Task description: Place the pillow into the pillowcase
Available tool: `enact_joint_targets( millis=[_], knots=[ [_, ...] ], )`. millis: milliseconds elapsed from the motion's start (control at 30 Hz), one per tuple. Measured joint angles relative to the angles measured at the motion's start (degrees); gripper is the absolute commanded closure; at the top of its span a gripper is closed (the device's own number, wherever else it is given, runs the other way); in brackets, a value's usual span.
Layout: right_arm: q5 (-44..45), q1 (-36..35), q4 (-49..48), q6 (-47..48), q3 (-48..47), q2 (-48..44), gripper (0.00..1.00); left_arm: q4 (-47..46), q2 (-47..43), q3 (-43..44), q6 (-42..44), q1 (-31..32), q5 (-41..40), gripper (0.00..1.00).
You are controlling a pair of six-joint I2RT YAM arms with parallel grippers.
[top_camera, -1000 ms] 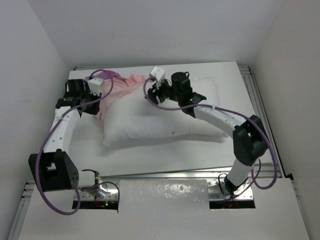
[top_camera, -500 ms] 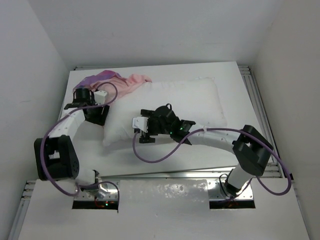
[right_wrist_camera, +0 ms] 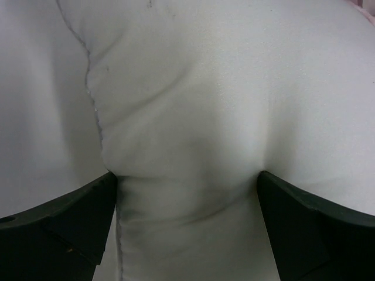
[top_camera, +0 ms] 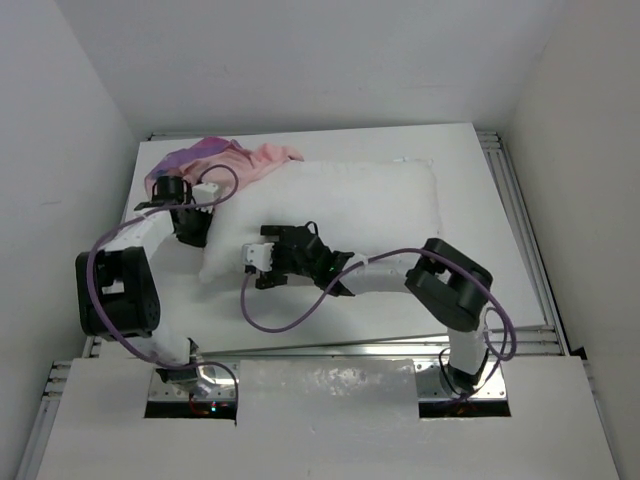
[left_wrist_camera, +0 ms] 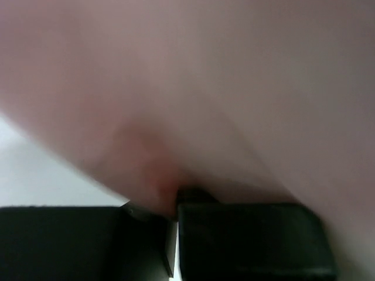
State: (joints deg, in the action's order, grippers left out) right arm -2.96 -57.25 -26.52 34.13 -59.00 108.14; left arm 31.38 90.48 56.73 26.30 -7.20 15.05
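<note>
Now, left hand (left_wrist_camera: 176, 199): I see it closed, pinching pink fabric of the pillowcase (top_camera: 225, 160).
Right hand (right_wrist_camera: 186, 181): fingers spread, pillow (top_camera: 350, 205) edge bulging between, touching both.
Pillow: across the surface (top_camera: 470, 170), the bunched pillowcase at its far-left corner.

The blurred pink pillowcase (left_wrist_camera: 205, 88) is filling the view, a fold being pinched by the left pincer (left_wrist_camera: 175, 211).

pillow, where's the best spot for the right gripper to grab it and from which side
Probably its near-left end, by the seam, coming from the near side: the pillow lies flat and plump, too thick mid-body, thinner at that edge. The right gripper sits there, jaws wide, pressed into the stuffing, and that end faces the pillowcase.
</note>
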Motion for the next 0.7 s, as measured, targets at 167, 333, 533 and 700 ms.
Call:
enact_joint_targets(
  millis=[167,333,533,700],
  knots=[
    [5.29,0.39,-8.15,-3.41,-4.28,6.71,1.0,3.39,-6.38,0.17,2.19,-0.07,0.76,1.0],
    [8.28,2.54,-8.81,-13.2,-13.03,12.48,1.0,7.13,-11.58,3.21,4.85,-0.02,2.36,1.0],
    [12.26,6.86,-8.33,-26.36,-24.46,17.75,1.0,9.88,-11.74,10.56,6.64,1.31,2.89,1.0],
    [17.79,8.87,-6.21,-33.57,-29.83,18.27,1.0,13.38,-11.96,13.51,10.19,3.41,3.3,1.0]
  ],
)
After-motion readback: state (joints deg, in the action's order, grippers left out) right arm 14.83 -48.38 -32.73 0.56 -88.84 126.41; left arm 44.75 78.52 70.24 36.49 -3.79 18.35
